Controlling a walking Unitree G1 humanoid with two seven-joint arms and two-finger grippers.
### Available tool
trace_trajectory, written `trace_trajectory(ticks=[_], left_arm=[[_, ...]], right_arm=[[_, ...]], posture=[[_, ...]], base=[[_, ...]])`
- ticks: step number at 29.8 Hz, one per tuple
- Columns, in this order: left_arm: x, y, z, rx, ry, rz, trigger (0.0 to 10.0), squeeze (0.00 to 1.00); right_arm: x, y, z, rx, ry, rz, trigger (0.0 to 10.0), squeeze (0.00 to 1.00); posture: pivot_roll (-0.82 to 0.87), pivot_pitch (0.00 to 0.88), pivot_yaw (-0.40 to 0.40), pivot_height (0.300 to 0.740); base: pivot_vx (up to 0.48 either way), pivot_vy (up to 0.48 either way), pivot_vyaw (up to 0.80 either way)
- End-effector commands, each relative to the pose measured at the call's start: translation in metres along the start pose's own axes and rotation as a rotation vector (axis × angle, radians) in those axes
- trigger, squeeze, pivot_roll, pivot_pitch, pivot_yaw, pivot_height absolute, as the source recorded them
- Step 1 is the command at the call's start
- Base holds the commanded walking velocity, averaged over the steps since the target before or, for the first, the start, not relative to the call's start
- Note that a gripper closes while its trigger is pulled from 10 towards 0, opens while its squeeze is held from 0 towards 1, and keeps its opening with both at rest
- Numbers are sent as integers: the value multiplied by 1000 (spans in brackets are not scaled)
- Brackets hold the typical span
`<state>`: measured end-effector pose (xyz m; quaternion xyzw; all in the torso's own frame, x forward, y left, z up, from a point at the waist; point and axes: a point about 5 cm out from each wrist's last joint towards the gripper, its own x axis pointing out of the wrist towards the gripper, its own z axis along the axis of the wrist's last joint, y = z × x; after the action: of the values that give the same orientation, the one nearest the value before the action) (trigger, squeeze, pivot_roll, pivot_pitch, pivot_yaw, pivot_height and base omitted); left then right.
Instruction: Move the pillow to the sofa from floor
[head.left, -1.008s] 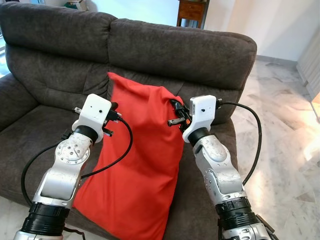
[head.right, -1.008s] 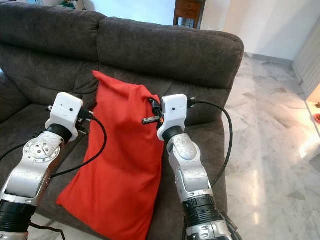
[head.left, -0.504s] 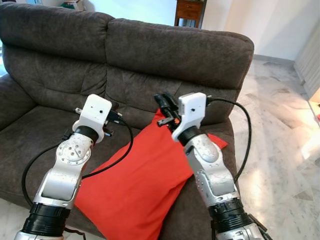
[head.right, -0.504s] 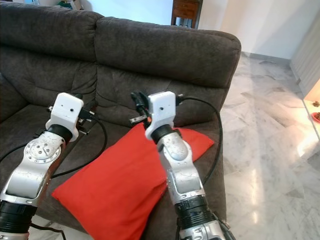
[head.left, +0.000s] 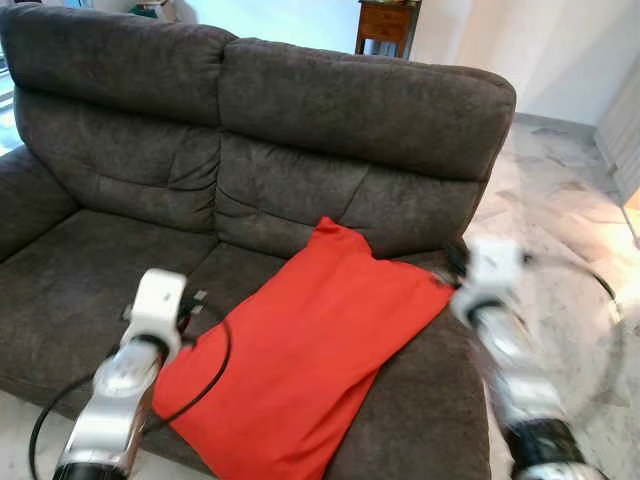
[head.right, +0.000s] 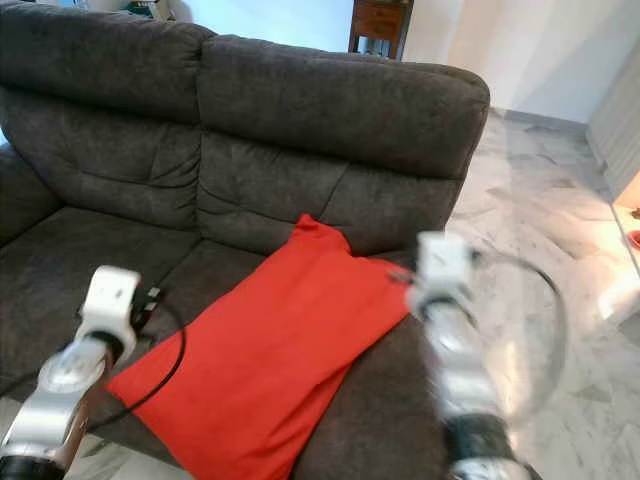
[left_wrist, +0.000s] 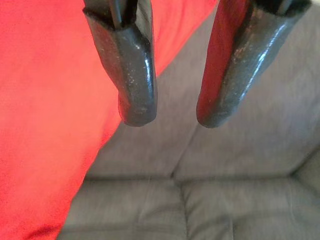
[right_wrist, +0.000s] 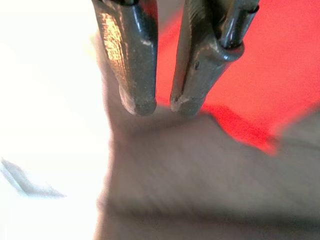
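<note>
- A dark grey sofa (head.left: 300, 110) is seen on a pale marble floor (head.left: 560, 190); a wooden cabinet (head.left: 385, 25) stands behind it.
- The red pillow (head.left: 300, 350) is laid flat on the right seat, its top corner against the backrest, its lower end over the front edge.
- The left seat is left bare.
- The left gripper (left_wrist: 172, 117), fingers apart and holding nothing, is seen beside the pillow's left edge.
- The right gripper (right_wrist: 162, 106), blurred, fingers a little apart and holding nothing, is near the pillow's right corner.

Bright daylight, glare on marble floor (head.left: 590, 215), right arm (head.left: 500, 320) motion-blurred, right wrist view overexposed

Head stereo above sofa (head.left: 300, 110); wrists close.
</note>
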<state>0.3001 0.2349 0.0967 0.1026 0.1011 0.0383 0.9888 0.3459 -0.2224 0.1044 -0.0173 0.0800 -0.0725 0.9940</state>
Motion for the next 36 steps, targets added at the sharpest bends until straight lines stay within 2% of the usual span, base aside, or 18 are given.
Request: trace_trajectory(ticks=[1,3,4,5,9,10,11,12,14,18,23,24,25,28,36], left_arm=[[-4,3,-17,2,40,18,10000,0],[-13,6,-45,51,117,22,10000,0],[-21,6,-65,52,172,27,10000,0],[-21,6,-65,52,172,27,10000,0],[-36,6,-95,86,251,31,10000,0],[-46,6,-115,98,309,25,10000,0],[-46,6,-115,98,309,25,10000,0],[-55,6,-129,97,353,22,10000,0],[-57,6,-132,95,365,22,10000,0],[-72,3,-155,110,447,11,10000,0],[-87,-2,-175,119,536,-16,10000,0],[-98,-9,-188,113,606,-47,10000,0],[-98,-9,-188,113,606,-47,10000,0],[-108,-16,-199,111,676,-77,10000,0],[-98,-20,-194,68,649,-47,10000,0]], right_arm=[[-4,-17,-18,27,61,-83,10000,0],[-15,-42,-45,33,150,-180,10000,0],[-26,-57,-66,31,225,-243,10000,0],[-26,-57,-66,31,225,-243,10000,0],[-53,-77,-109,32,389,-329,10000,0],[-74,-86,-134,19,490,-383,10000,0],[-74,-86,-134,19,490,-383,10000,0],[-92,-93,-151,16,563,-428,10000,0],[-97,-95,-155,17,580,-440,10000,0],[-128,-100,-182,23,702,-484,10000,0],[-145,-91,-199,48,763,-456,10000,0],[-153,-76,-209,70,794,-376,10000,0],[-153,-76,-209,70,794,-376,10000,0],[-158,-60,-217,96,808,-300,10000,0],[-146,-35,-213,119,769,-158,10000,0]], posture=[[173,106,-29,740],[166,105,-24,740],[163,103,-22,740],[163,103,-22,740],[173,93,-19,740],[175,73,-13,740],[175,73,-13,740],[174,66,-10,740],[175,58,-5,740],[176,36,2,740],[155,16,11,740],[151,0,7,740],[151,0,7,740],[150,0,0,740],[154,23,-9,740]], base=[[0,0,0],[0,0,0],[0,0,0],[0,0,0],[0,0,0],[0,0,0],[0,0,0],[0,0,0],[0,0,0],[0,0,0],[0,0,0],[0,0,0],[0,0,0],[0,0,0],[0,0,0]])
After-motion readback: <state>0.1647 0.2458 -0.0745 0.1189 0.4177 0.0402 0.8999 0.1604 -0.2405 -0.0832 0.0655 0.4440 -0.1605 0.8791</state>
